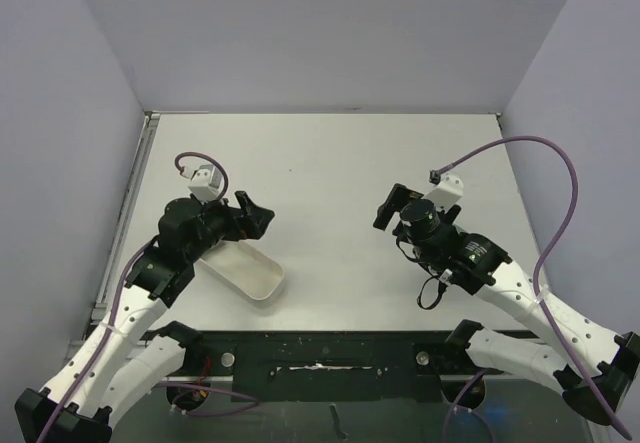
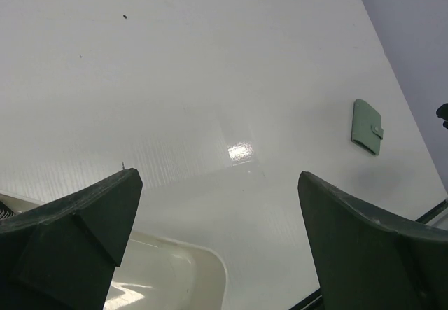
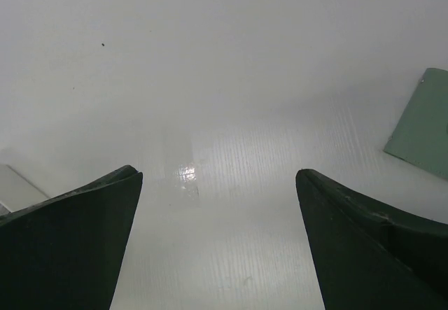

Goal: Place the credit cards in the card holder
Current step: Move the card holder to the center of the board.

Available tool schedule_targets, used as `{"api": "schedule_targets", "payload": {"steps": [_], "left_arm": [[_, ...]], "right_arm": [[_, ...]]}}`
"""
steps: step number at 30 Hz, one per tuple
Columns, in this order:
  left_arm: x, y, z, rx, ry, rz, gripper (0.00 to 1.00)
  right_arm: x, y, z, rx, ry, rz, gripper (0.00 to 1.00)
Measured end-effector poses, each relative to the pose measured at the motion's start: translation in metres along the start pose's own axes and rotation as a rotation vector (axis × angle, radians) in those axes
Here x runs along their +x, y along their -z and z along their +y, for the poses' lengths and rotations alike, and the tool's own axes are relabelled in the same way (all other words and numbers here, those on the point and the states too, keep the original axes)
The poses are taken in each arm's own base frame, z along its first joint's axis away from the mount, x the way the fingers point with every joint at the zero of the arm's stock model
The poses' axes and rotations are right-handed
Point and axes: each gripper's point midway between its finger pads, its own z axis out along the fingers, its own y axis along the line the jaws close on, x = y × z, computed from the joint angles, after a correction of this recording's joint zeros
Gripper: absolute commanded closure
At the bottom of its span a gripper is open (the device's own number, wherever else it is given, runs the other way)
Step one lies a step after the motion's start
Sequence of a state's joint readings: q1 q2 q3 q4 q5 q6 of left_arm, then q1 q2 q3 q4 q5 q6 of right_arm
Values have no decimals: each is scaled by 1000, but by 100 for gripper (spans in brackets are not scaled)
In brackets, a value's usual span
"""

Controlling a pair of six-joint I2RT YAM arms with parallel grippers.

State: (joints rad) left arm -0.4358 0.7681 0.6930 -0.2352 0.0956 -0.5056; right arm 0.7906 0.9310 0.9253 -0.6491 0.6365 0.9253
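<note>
Sage-green and folded, the holder [image 2: 367, 127] lies flat on the table [image 2: 210, 79] near your right claw [image 3: 218, 175], which gapes empty, as does the left claw [image 2: 218, 177]. It looks light, thin and floppy, so pinch an edge. No cards show.

White table [image 1: 330, 163], somewhat glossy, a few dark specks. White oblong tray [image 1: 245, 271] lies near-left, set at an angle. Green card holder [image 2: 367, 127] lies flat and closed on the right side, well apart from the tray.
</note>
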Motion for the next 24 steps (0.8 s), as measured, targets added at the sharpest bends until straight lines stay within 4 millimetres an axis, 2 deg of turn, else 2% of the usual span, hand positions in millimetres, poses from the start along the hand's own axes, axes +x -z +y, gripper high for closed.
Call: {"api": "schedule_targets", "payload": {"steps": [10, 13, 15, 16, 20, 24], "left_arm": [[-4, 2, 4, -25, 6, -20, 2], [2, 0, 12, -65, 15, 3, 2], [6, -1, 16, -89, 21, 23, 2], [8, -2, 19, -103, 25, 32, 2], [15, -3, 27, -153, 46, 70, 2], [19, -7, 32, -191, 47, 108, 2]], "right_arm": [[6, -6, -8, 42, 8, 15, 2], [11, -19, -20, 112, 12, 38, 2], [13, -33, -37, 185, 1, 65, 1], [14, -39, -47, 225, -8, 75, 4], [19, -55, -88, 371, -27, 113, 30], [20, -60, -117, 444, -51, 133, 41]]}}
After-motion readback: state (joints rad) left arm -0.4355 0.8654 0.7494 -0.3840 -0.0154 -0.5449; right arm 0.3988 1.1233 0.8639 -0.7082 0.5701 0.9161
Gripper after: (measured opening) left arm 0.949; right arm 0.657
